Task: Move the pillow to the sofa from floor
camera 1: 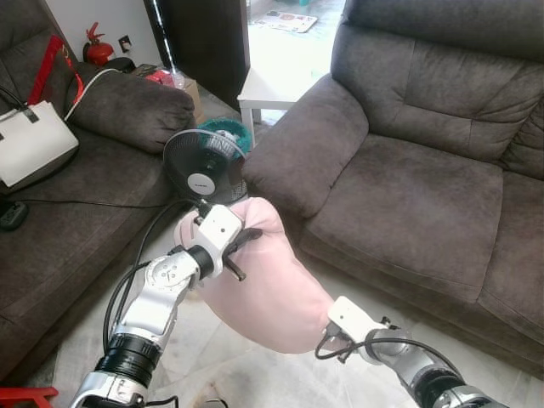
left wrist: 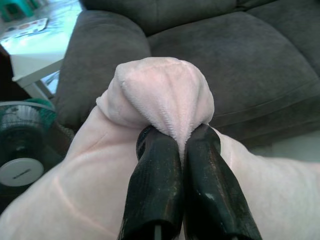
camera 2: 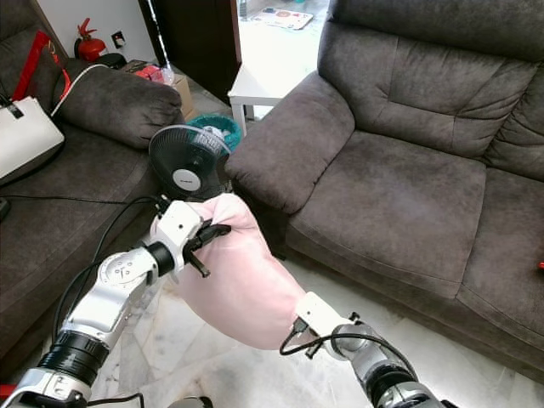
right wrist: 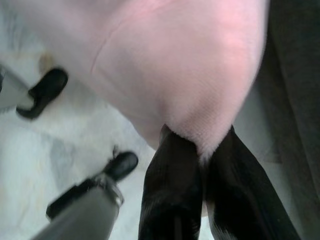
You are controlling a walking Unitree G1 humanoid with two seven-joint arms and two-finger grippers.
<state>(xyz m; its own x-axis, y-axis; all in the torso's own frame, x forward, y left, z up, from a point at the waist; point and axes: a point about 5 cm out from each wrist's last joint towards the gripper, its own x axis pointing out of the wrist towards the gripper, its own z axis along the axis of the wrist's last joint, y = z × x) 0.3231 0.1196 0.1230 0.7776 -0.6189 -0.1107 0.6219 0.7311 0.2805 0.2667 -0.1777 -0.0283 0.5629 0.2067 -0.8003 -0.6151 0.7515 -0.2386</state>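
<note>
The left gripper point(left wrist: 182, 145) pinches a fold at the top of the pink pillow point(camera 1: 272, 289); the right gripper point(right wrist: 200, 145) clamps its lower corner. Between them, the pillow hangs off the floor, just in front of the grey sofa point(camera 1: 408, 195).

One pink pillow point(camera 1: 270, 289), near fan. Two grippers on pillow: left gripper point(left wrist: 181, 150), right gripper point(right wrist: 200, 150). One black fan point(camera 1: 204, 167). Two brown sofas: one sofa point(camera 1: 408, 178) right of fan, other sofa point(camera 1: 76, 212) left of fan. One white bag point(camera 1: 30, 144). One white table point(camera 1: 272, 89) behind fan. One red fire bottle point(camera 1: 98, 49).
</note>
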